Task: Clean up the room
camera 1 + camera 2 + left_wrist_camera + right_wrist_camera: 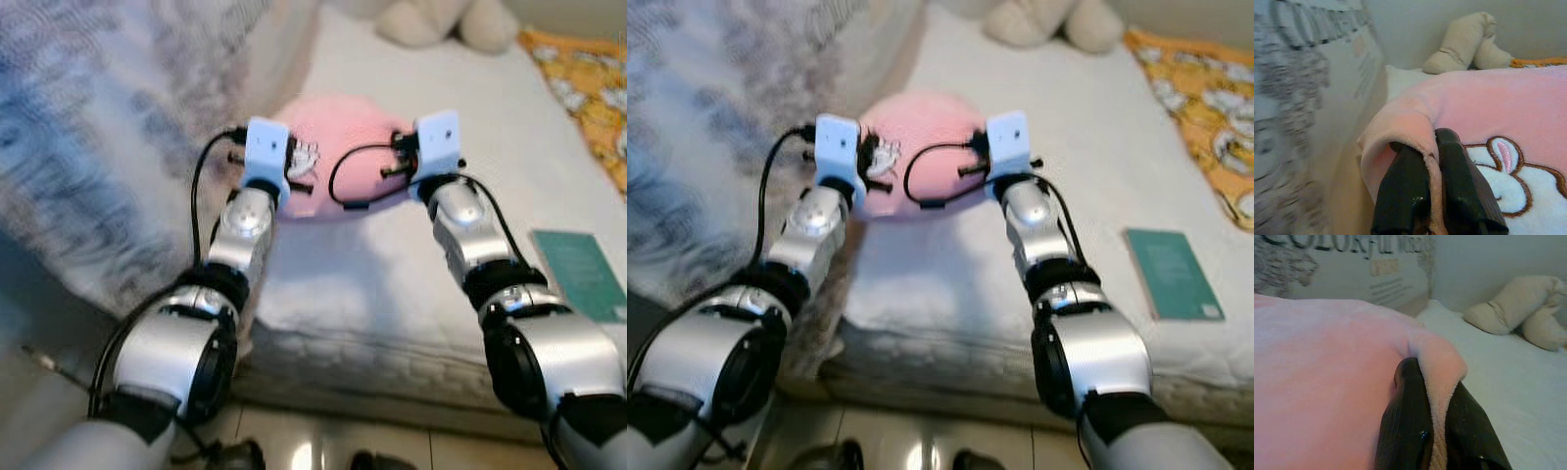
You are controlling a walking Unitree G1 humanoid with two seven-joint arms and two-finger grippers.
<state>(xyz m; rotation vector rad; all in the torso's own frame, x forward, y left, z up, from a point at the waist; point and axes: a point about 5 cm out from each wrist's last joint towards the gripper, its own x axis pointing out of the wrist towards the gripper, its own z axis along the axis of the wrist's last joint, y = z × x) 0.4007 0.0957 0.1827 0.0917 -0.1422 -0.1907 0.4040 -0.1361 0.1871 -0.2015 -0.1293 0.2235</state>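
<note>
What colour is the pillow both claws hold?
Pink pillow, with a white embroidered animal; left wrist view shows it best.

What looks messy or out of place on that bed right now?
The pink pillow is held up over the white mattress, each end pinched by the left gripper and right gripper. A green book lies loose near the mattress edge. Nothing looks spilled or broken.

A bed with a white quilted cover takes up most of the room ahead. A grey patterned blanket lies along its left side, an orange flowered cloth at the far right. Below, what looks like pale glossy tile floor reflects light.
</note>
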